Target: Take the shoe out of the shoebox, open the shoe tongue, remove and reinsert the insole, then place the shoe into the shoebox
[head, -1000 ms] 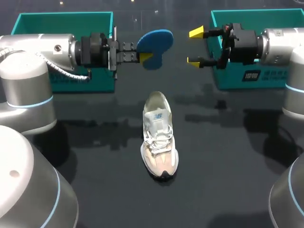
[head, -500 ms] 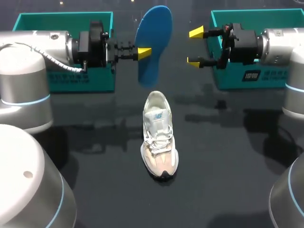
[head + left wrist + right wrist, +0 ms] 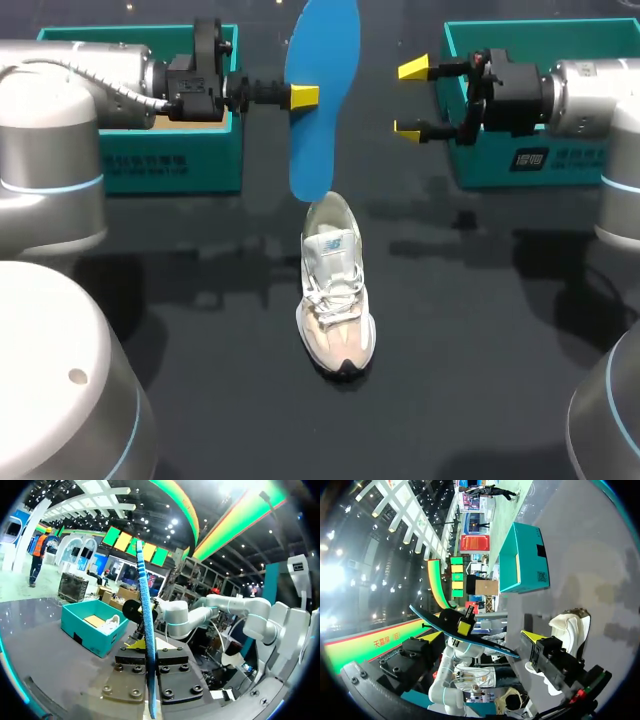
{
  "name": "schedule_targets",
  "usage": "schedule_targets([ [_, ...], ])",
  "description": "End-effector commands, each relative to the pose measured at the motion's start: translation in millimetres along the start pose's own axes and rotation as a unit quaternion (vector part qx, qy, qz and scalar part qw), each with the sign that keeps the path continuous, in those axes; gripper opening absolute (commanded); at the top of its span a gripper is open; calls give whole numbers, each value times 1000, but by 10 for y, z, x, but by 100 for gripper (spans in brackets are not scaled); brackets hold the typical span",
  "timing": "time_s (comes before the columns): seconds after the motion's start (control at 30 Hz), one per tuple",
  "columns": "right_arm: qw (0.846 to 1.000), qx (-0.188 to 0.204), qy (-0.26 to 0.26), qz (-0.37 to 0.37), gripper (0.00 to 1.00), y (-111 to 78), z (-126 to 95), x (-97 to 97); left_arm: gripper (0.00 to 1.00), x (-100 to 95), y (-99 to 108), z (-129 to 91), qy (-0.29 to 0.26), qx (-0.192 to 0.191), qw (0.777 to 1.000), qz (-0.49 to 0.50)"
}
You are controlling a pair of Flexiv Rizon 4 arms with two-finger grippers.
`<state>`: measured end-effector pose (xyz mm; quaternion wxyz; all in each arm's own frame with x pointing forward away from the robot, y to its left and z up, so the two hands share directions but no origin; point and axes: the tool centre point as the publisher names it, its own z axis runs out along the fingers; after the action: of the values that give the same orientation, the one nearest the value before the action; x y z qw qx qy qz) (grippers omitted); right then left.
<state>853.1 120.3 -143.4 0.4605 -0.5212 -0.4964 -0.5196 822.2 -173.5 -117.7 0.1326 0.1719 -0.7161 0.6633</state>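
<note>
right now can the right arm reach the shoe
Probably yes: the right gripper is open and empty, with nothing between it and the shoe; the left gripper holds the insole above its heel only.

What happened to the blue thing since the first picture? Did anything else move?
The left gripper, shut on the blue insole, turned at the wrist. The insole swung from being tipped nearly end-on to the head camera to hanging lengthwise, and in the head view its lower end now meets the heel of the shoe. The gripper held on throughout. The right gripper stayed open by the right shoebox, and the shoe did not move.
</note>
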Motion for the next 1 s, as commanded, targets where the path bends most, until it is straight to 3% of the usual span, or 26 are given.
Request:
schedule_targets([
  [0.03,1000,0,-1,0,100,-4,5,1,0,-69,2,21,15,5,989,-150],
  [0.27,1000,0,-1,0,100,-4,5,1,0,-159,141,-2,34,26,952,-302],
  [0.8,1000,0,-1,0,100,-4,5,1,0,-196,360,85,-11,67,885,-461],
  [1.0,1000,0,-1,0,100,-4,5,1,0,-183,467,122,-7,66,873,-483],
])
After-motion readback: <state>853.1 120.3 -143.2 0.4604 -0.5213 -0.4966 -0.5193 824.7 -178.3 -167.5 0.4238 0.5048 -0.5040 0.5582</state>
